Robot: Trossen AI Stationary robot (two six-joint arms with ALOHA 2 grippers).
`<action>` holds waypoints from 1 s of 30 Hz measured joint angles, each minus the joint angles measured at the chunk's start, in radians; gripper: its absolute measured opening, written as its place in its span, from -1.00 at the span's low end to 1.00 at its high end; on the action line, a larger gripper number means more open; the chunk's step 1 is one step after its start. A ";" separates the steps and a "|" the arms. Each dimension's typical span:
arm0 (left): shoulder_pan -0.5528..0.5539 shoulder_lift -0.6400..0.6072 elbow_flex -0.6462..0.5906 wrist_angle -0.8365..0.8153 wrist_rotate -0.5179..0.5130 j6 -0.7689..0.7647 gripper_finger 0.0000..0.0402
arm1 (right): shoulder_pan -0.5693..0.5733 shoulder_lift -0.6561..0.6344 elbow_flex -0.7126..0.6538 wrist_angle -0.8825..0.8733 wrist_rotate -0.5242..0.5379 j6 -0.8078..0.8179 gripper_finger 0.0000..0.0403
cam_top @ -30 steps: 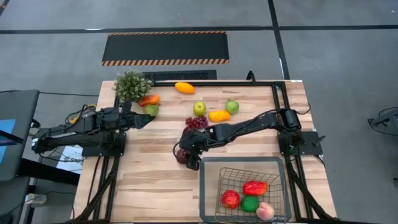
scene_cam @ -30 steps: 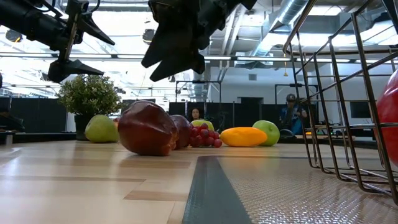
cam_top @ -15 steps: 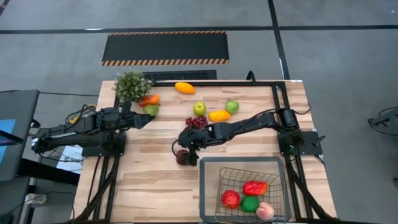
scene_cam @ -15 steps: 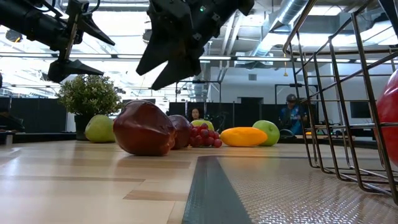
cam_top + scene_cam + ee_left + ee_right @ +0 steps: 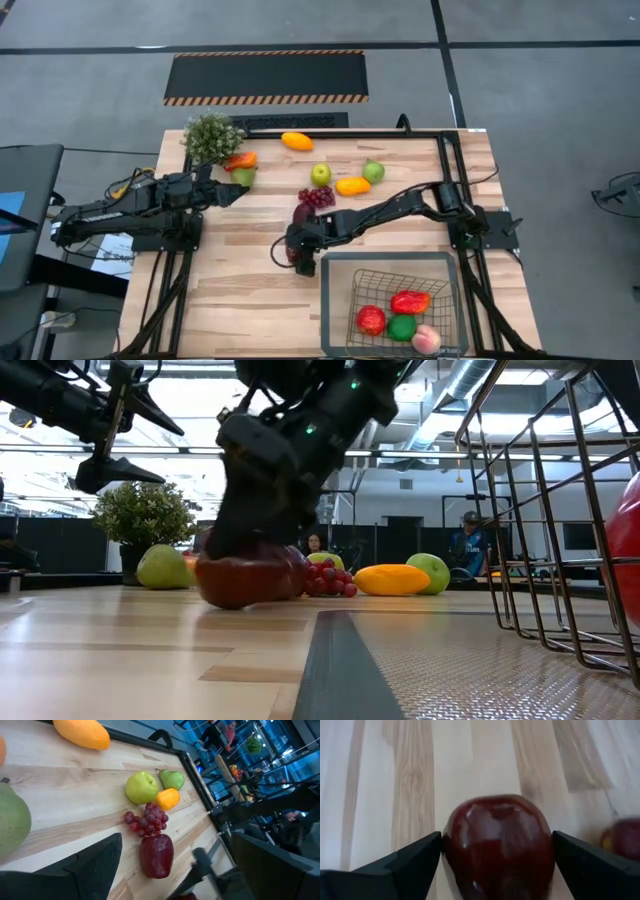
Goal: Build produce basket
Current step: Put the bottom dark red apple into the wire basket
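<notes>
My right gripper (image 5: 297,248) is low over a dark maroon apple (image 5: 497,845) that sits on the table just off the basket's (image 5: 325,300) far left corner. It is open, with one finger on each side of the apple (image 5: 245,575). A second maroon fruit (image 5: 303,212) lies by the purple grapes (image 5: 318,196). Farther back lie a green apple (image 5: 320,174), an orange fruit (image 5: 352,185) and a green pear (image 5: 373,171). My left gripper (image 5: 236,192) hangs open above the table near a green pear (image 5: 243,177). My right gripper comes at the maroon apple from above, pointing down, its fingers (image 5: 415,857) at the apple's two sides (image 5: 451,845). I cannot tell whether they touch it. The apple rests on the table.
The basket holds a red apple (image 5: 371,319), a red pepper (image 5: 410,301), a green fruit (image 5: 402,327) and a peach (image 5: 426,339). A potted plant (image 5: 211,137), an orange-red fruit (image 5: 239,160) and an orange fruit (image 5: 296,141) sit toward the far edge. People stand in the room beyond.
My right gripper has moved down and a little toward the table's near left, from above the maroon apple to the apple's own height. Its fingers now stand on either side of the apple.
</notes>
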 joint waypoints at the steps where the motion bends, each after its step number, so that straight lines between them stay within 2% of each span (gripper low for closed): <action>1: 0.000 0.000 0.000 0.000 0.000 0.000 0.79 | -0.001 0.008 0.000 0.003 -0.006 0.010 0.96; 7: 0.000 0.002 0.000 -0.004 0.001 0.000 0.79 | 0.000 0.035 0.002 0.003 -0.017 0.061 0.92; 17: 0.000 0.002 0.000 -0.004 0.004 0.000 0.79 | 0.001 -0.037 -0.010 -0.060 -0.019 0.093 0.58; 21: 0.000 0.002 0.000 -0.004 0.004 0.001 0.79 | 0.000 -0.137 -0.006 -0.103 -0.020 0.099 0.58; 26: 0.000 0.002 0.000 -0.004 0.012 0.002 0.79 | 0.030 -0.310 -0.006 -0.280 -0.019 0.100 0.60; 30: -0.001 0.002 0.000 -0.005 0.012 0.002 0.79 | 0.088 -0.455 -0.005 -0.451 -0.020 0.184 0.61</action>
